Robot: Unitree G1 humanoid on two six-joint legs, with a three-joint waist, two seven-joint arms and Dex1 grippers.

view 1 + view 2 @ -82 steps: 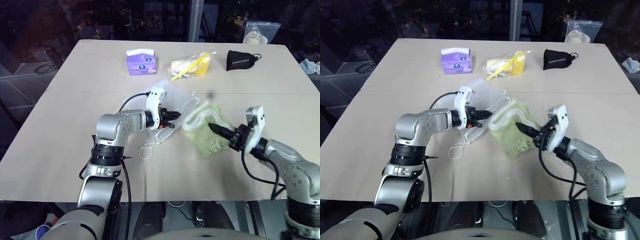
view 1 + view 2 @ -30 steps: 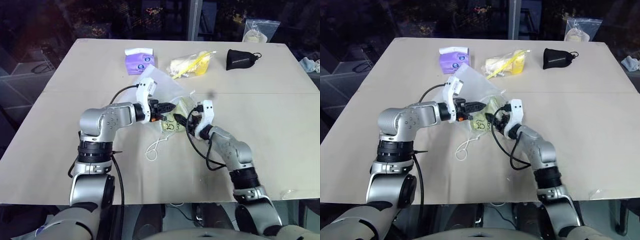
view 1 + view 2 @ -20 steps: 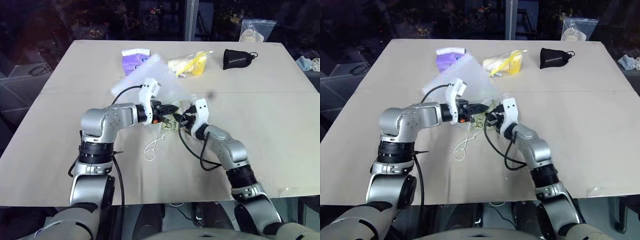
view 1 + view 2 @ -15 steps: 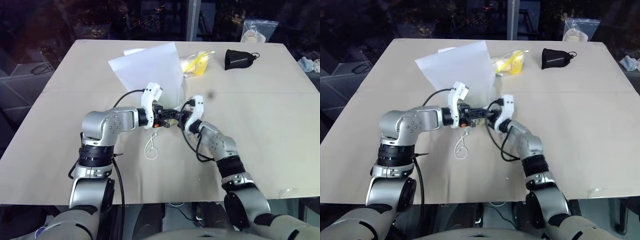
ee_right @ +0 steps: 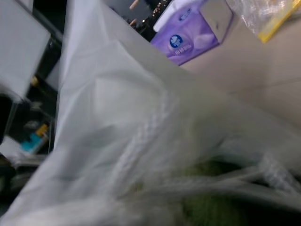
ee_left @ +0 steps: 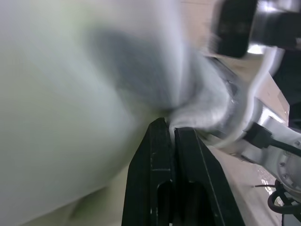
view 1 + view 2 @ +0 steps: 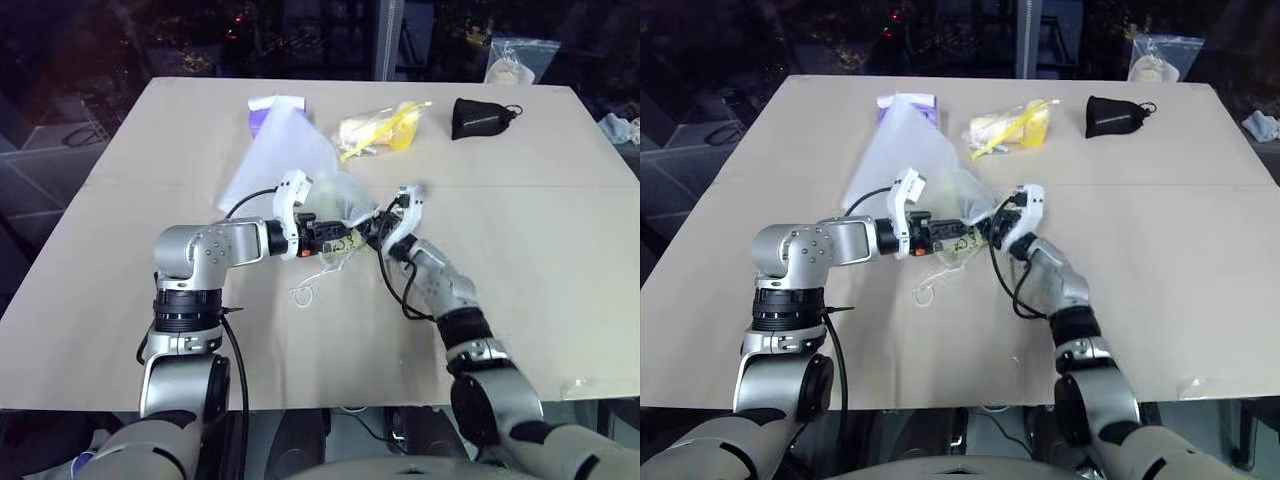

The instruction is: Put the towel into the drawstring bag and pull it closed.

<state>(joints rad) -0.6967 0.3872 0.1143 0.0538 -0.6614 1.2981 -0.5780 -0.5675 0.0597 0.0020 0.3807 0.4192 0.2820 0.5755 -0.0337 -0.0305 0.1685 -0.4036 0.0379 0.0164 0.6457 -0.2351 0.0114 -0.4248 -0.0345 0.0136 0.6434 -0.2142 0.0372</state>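
seating the towel before we draw the cord

our left end effector (image 7: 322, 237) is pinched closed on the mouth of the drawstring bag (image 7: 285, 150), whose sheer body lifts up and away over the bench (image 7: 560, 250). the towel (image 5: 207, 207) sits at the bag's mouth, pale green behind the fabric, and looks partly inside, though the blur leaves us unsure how deep. our right end effector (image 7: 378, 228) is just beside the mouth; we cannot tell whether its fingers are apart. to do this well we should keep the left pinch firm, push the towel fully past the cord channel, then take the loose cord (image 7: 305, 293) and pull away from the held mouth. as for writing, the towel's tag (image 7: 345, 241) shows black marks we cannot read, and the purple tissue pack (image 5: 195, 35) bears a round blue logo, unreadable.
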